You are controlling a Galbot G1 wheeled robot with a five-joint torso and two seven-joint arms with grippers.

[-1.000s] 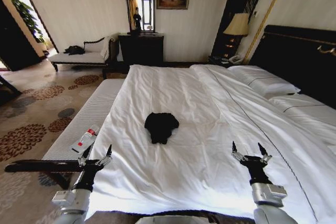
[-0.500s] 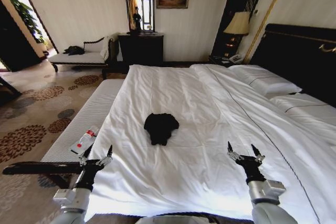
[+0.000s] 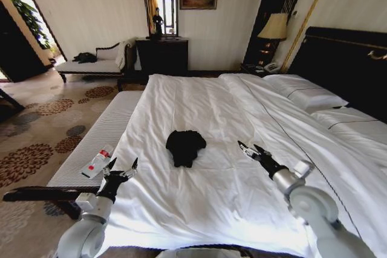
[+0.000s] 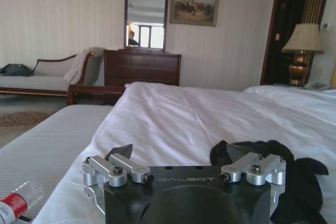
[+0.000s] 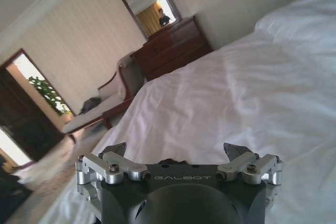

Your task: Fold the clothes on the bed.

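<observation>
Right gripper (image 3: 250, 148) is now well forward over the bed (image 3: 199, 107), up from its former spot near the foot edge, and sits closer to the T-shirt (image 3: 185, 146), though apart from it, off to that garment's right. Its arm is now stretched out and angled in toward the bed's middle, where earlier it stood upright. Fingers are spread, as before, and now point toward the T-shirt rather than upward.

Left gripper (image 3: 123, 168) is slightly forward and inward of its earlier place, at the bed's left edge; its arm leans more toward the T-shirt.
</observation>
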